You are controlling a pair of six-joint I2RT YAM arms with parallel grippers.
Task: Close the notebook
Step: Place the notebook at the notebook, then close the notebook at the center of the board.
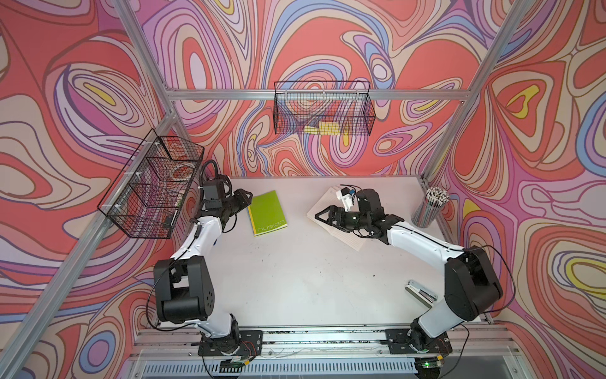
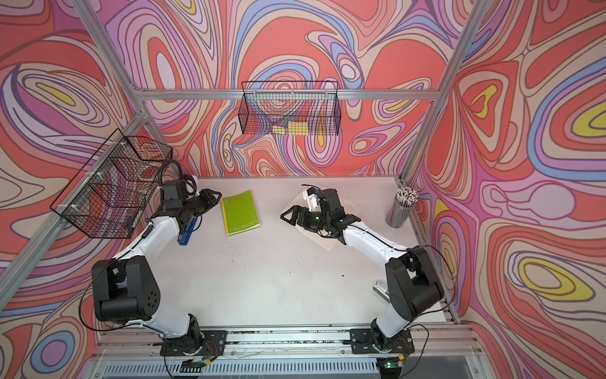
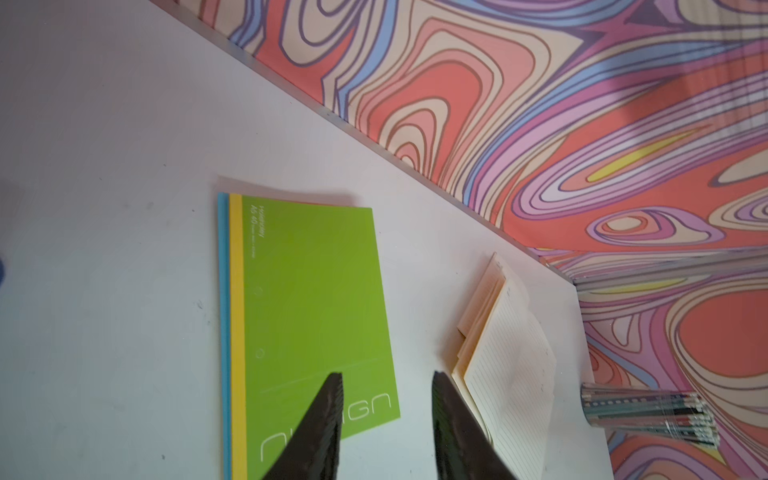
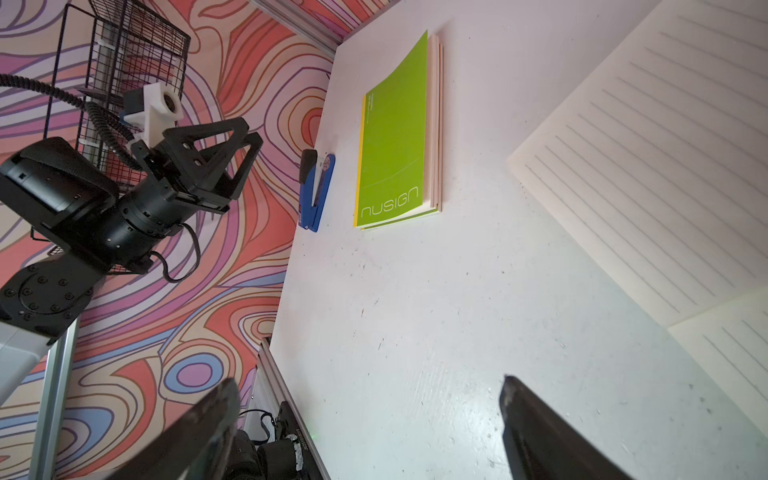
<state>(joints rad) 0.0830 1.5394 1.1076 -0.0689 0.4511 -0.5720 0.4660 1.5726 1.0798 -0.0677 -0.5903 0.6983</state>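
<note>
The bench [image 1: 295,279] bears an open notebook [image 3: 511,365], pages up, just beside the right tool [image 4: 370,382]. A closed green notebook [image 1: 267,213] lies just ahead of the left tool [image 3: 386,378]. Both tools gape, the right wider, gripping nothing.

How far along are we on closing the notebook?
Done: not yet, though the green notebook lies shut. In hand: nothing; the left claw is open beside it, and the right claw is open too. Left: the lined notebook lies open, pages up.
</note>
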